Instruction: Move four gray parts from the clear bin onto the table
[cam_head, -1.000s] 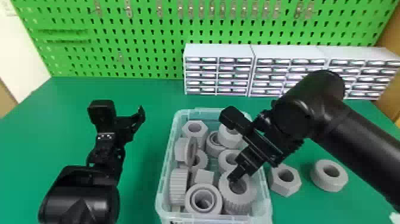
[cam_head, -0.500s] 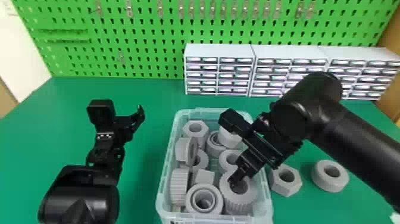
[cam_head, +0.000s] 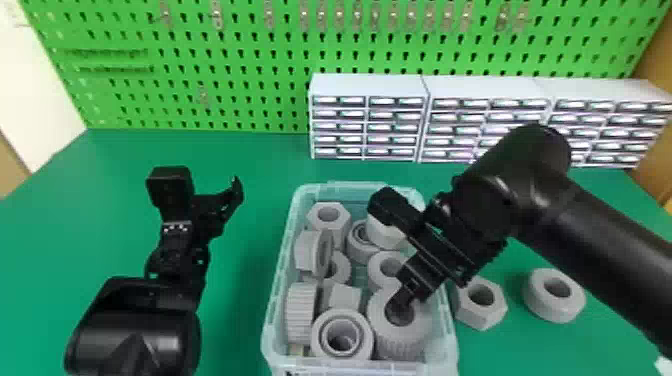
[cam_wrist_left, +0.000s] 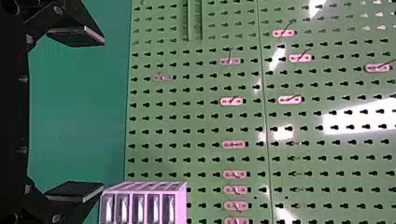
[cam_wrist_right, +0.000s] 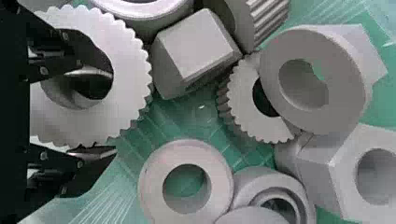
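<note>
In the head view, the clear bin (cam_head: 452, 345) holds several gray parts, among them a flanged ring (cam_head: 325, 345) and a toothed gear (cam_head: 400, 345) at its near right corner. My right gripper (cam_head: 406, 296) is at that gear. The right wrist view has this gripper (cam_wrist_right: 100, 114) open across the side of the gear (cam_wrist_right: 133, 84), one finger in its hole and the other along its outer teeth. My left gripper (cam_head: 222, 202) is parked left of the bin; in the left wrist view this gripper (cam_wrist_left: 77, 114) stands open with nothing between its fingers.
On the green table (cam_head: 530, 350), a gray hex nut (cam_head: 481, 302) rests just right of the bin, and a gray ring (cam_head: 555, 295) lies farther right, beside my right forearm. White drawer units (cam_head: 370, 120) stand behind, against a green pegboard (cam_head: 225, 70).
My right gripper has shifted slightly lower at the near right gear, with its arm edging a little left. The left arm and the gray parts look unmoved.
</note>
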